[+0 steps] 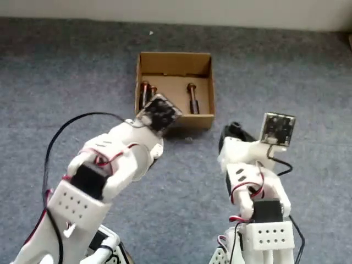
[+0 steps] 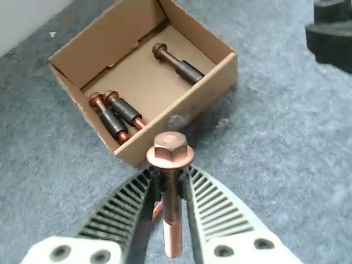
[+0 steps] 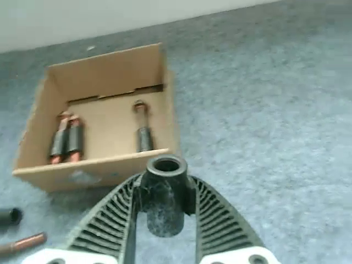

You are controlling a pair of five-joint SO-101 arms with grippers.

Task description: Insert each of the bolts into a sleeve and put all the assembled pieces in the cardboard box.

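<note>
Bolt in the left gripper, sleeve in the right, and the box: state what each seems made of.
The bolt looks like metal, likely copper-plated steel: smooth orange-brown sheen on hex head and shaft. The sleeve is dark grey and dull, probably metal, though hard plastic cannot be excluded: a thick-walled tube, faintly mottled. The cardboard box is plain brown cardboard, matte, with flaps folded inside.

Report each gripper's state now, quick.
Left gripper: closed on a copper bolt.
Right gripper: closed on a dark sleeve.
</note>
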